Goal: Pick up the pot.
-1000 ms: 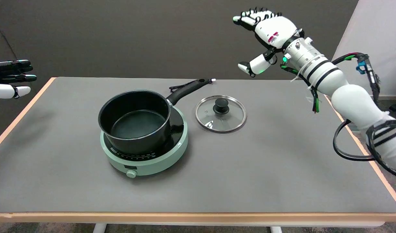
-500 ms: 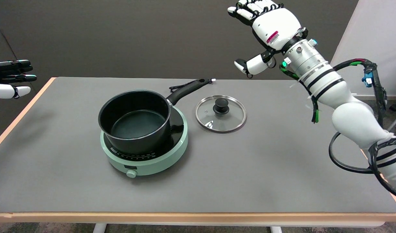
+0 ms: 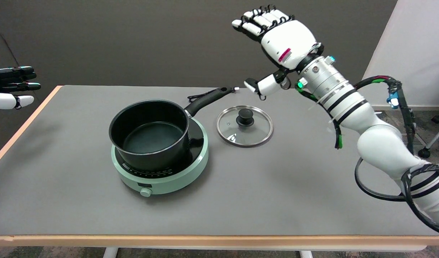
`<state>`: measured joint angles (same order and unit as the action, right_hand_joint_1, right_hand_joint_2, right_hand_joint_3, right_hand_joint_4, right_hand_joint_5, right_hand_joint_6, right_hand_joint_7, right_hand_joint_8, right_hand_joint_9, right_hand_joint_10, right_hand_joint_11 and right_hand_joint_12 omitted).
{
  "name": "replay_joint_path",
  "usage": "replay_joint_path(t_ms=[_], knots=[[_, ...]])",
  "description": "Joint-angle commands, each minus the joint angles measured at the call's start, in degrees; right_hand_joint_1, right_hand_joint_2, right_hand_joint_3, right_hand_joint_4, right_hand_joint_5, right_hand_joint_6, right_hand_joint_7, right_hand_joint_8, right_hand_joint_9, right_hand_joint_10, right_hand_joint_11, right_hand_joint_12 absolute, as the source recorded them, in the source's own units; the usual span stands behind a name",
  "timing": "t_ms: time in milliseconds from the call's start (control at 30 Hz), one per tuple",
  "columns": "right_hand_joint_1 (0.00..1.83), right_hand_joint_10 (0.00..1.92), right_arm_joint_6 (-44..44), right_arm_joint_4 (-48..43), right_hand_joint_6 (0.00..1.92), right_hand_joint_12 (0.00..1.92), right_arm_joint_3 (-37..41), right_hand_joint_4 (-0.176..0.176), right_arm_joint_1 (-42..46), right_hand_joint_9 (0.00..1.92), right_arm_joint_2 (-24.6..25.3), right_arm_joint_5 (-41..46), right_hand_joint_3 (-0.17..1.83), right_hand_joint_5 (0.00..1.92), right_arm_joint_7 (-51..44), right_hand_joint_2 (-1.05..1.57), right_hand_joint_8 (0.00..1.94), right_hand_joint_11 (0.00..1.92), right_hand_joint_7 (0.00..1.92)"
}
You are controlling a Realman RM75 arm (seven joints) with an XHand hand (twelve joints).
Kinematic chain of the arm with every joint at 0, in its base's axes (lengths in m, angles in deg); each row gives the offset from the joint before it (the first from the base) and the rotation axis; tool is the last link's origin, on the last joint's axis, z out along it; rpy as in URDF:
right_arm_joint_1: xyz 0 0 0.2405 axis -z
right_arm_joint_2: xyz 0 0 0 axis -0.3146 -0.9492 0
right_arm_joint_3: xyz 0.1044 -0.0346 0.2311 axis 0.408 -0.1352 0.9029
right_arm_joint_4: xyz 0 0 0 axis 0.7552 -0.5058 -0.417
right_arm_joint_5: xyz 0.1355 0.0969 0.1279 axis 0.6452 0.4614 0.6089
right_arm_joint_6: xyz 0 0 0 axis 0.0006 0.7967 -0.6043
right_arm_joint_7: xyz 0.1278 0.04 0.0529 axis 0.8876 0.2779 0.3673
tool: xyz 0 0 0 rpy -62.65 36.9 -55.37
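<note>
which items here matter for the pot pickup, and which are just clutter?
Part of the job:
- pot, lid off, sitting on the hob
- its black handle, pointing to the back right
- right hand, open, in the air beyond the lid

Just lying about:
- green hob under the pot
- glass lid, flat on the table

Right hand (image 3: 282, 43) raised in the air, empty. Fingers (image 3: 257, 22) extended together, thumb apart below. Arm reaching in from lower right.
</note>
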<state>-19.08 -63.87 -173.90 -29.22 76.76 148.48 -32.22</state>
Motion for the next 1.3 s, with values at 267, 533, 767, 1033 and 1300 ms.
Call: replay_joint_path(t_ms=[267,533,767,1033,1300], knots=[[0.82,0.22,-7.21,2.12,0.16,0.56,-6.84,0.114,-8.53,0.37,0.29,0.27,1.00,0.36,0.83,0.43,0.16,0.27,0.39],[0.83,0.26,-12.45,8.60,0.17,0.59,-18.05,0.125,-21.26,0.46,-3.27,12.48,1.01,0.39,1.91,0.46,0.18,0.31,0.50],[0.83,0.26,-13.11,11.72,0.17,0.59,-26.41,0.126,-27.45,0.47,-4.87,16.67,1.01,0.40,1.91,0.47,0.18,0.32,0.50],[0.83,0.27,-15.16,13.17,0.17,0.61,-31.51,0.105,-31.49,0.48,-5.52,18.55,1.01,0.40,1.93,0.47,0.18,0.33,0.49],[0.83,0.27,-15.16,13.59,0.17,0.62,-33.12,0.101,-31.91,0.48,-6.60,18.55,1.01,0.40,2.07,0.47,0.17,0.34,0.49]])
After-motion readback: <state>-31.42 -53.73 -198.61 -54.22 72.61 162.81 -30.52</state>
